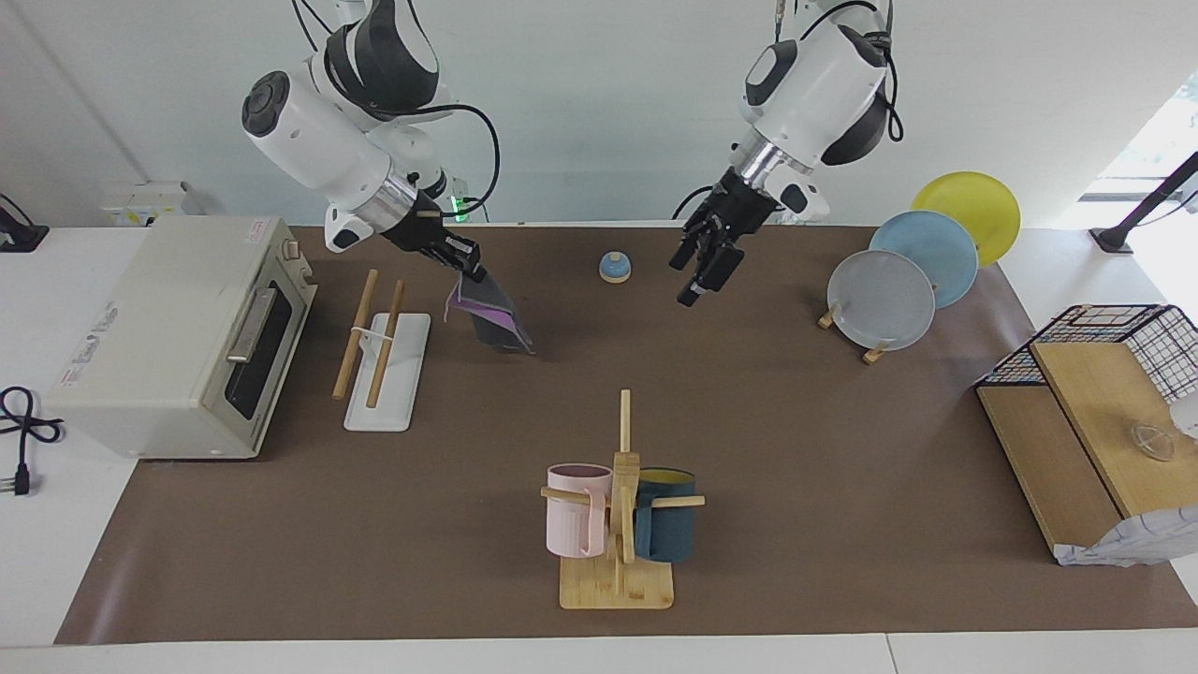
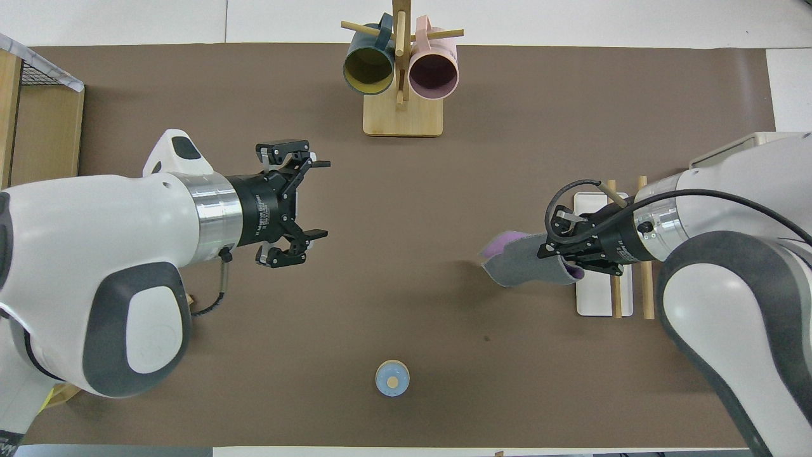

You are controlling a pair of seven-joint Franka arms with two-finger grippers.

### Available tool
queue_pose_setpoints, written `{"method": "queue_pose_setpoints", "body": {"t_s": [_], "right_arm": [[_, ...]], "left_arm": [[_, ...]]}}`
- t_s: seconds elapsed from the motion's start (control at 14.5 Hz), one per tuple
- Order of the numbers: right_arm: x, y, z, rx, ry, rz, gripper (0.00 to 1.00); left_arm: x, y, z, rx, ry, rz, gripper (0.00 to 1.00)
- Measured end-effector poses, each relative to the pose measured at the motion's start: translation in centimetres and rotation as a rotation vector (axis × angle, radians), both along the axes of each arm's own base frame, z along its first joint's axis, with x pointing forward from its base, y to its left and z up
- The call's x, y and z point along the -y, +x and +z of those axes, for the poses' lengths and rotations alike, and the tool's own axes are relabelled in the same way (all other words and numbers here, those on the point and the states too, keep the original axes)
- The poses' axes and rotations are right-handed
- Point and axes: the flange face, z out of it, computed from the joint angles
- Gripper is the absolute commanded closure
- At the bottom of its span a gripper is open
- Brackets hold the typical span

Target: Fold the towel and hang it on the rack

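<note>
Right gripper (image 1: 473, 269) fingers pinch the towel (image 1: 491, 318), folded, hanging over the table (image 1: 796, 449) just beside the rack (image 1: 386, 360); left gripper (image 2: 317, 198) empty, fingers wide, over bare table.

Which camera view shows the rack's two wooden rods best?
The facing view: both rods of the rack show unobstructed, raised above the white base. In the overhead view the right arm covers part of the rack.

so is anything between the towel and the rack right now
Nothing visible. The right end effector holds the folded towel up in the air just beside the rack, with only bare table between them. The oven stands past the rack, out of the path.
</note>
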Motion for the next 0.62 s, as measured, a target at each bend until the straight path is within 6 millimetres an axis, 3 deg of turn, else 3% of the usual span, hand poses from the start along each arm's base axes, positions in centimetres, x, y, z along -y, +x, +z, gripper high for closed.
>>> {"method": "queue_pose_setpoints", "body": {"t_s": [0.34,0.62], "right_arm": [[4.6,-0.1,-2.5,0.041,-0.073,0.142,1.0],[7.0,-0.1,-3.3,0.075,-0.127,0.243,1.0]], "left_arm": [[-8.4,2.5,-0.4,0.136,0.175,-0.321,0.0],[-10.9,2.7,1.0,0.196,0.365,-0.654,0.0]]}}
